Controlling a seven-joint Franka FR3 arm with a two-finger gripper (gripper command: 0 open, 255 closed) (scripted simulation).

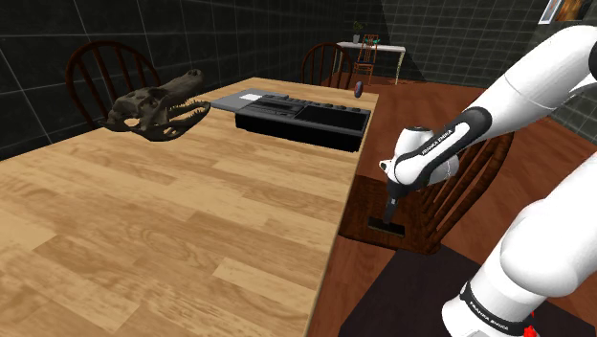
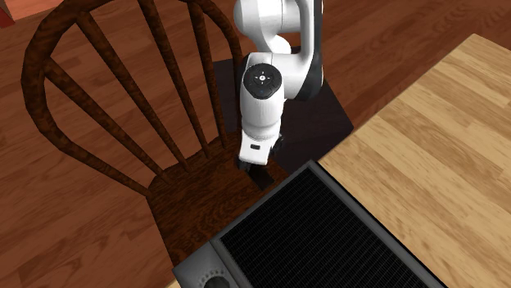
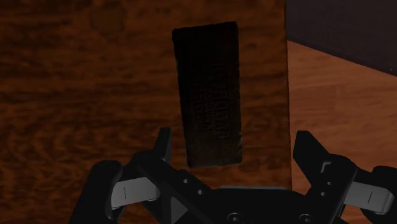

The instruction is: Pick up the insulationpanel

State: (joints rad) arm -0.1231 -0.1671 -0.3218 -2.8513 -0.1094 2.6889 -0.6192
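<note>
1. the insulation panel [image 3: 207,95] lies flat on the seat of the chair [image 2: 196,196]. it is a long, narrow rectangle. its long axis runs about parallel to the seat's nearby straight edge and points away from the gripper, across the line between the two fingers.
2. the panel is near-black, with faint lettering on its face and square corners. the seat under it is dark reddish wood with a streaky grain.
3. the gripper [image 1: 389,216] hangs over the chair seat, pointing down at the panel. its fingers are spread wide, one past each long side of the panel, and grasp nothing.
4. the chair has a curved back of thin spindles and stands just beside the surface [image 1: 191,220], which is made of pale wooden planks.
5. on the surface, near the chair, sits a flat black box [image 2: 327,237] with a ribbed grille top. farther from the chair lies a dark toothed skull [image 1: 158,110].
6. the floor [image 2: 82,229] under the chair is red-brown boards, and the walls [image 1: 38,38] are dark tiles.
</note>
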